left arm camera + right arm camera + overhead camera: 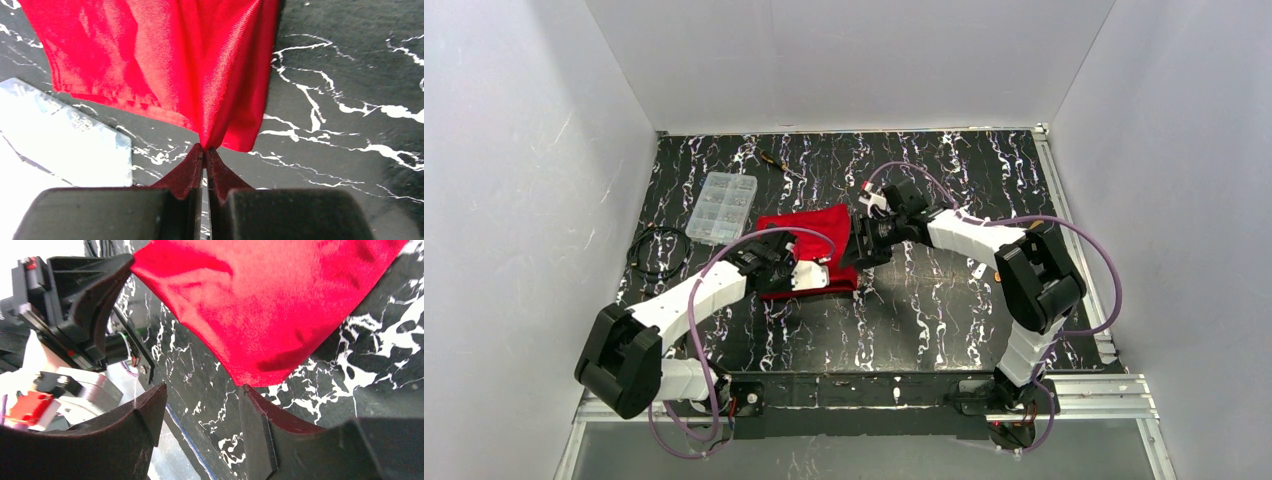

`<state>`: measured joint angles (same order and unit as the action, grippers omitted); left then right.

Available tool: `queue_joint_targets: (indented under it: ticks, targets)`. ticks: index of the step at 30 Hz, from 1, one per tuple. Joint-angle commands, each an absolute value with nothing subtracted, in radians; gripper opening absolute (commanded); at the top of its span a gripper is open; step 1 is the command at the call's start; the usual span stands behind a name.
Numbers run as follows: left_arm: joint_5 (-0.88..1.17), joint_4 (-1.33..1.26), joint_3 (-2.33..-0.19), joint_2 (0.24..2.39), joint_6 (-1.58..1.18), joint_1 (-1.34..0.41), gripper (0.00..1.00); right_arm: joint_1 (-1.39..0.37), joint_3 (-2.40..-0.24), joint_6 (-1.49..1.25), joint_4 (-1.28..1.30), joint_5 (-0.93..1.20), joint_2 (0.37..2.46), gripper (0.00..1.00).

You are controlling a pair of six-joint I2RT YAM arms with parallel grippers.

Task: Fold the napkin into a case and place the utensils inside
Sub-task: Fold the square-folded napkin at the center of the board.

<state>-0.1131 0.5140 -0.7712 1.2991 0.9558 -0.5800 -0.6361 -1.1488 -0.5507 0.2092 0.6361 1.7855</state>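
Napkin (175, 65) pinched in left jaws; right jaws apart beside it.

Plain white walls (844, 60) close the black, white-veined marble surface (944, 320) at nine, twelve and three o'clock. An aluminium rail (1084, 395) runs at six.
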Motion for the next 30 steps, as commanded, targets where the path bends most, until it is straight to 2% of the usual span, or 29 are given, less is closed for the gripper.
queue_joint_targets:
  ticks: [1,8,17,18,20,23,27,30]
  targets:
    - [-0.183,0.514,-0.757,1.253,1.046,-0.584,0.00,-0.625,-1.197,-0.578,0.176,0.688,1.775,0.63]
    - [-0.205,0.525,-0.726,1.224,1.078,-0.586,0.00,-0.713,-1.203,-0.630,0.114,0.669,1.871,0.61]
    - [-0.225,0.469,-0.642,1.255,1.056,-0.586,0.01,-0.695,-1.126,-0.748,-0.104,0.690,1.996,0.58]
    - [-0.224,0.463,-0.635,1.261,1.047,-0.587,0.04,-0.696,-1.126,-0.754,-0.109,0.691,2.011,0.58]
    - [-0.217,0.462,-0.634,1.266,1.010,-0.586,0.19,-0.695,-1.119,-0.756,-0.106,0.692,2.028,0.56]
    - [-0.166,0.539,-0.684,1.258,0.936,-0.582,0.34,-0.694,-1.106,-0.750,-0.086,0.725,2.018,0.56]
    - [-0.013,0.730,-0.818,1.235,0.835,-0.575,0.41,-0.680,-1.124,-0.758,-0.056,0.792,1.945,0.57]
    - [0.180,0.868,-0.945,1.220,0.794,-0.558,0.49,-0.677,-1.192,-0.774,-0.024,0.842,1.896,0.59]
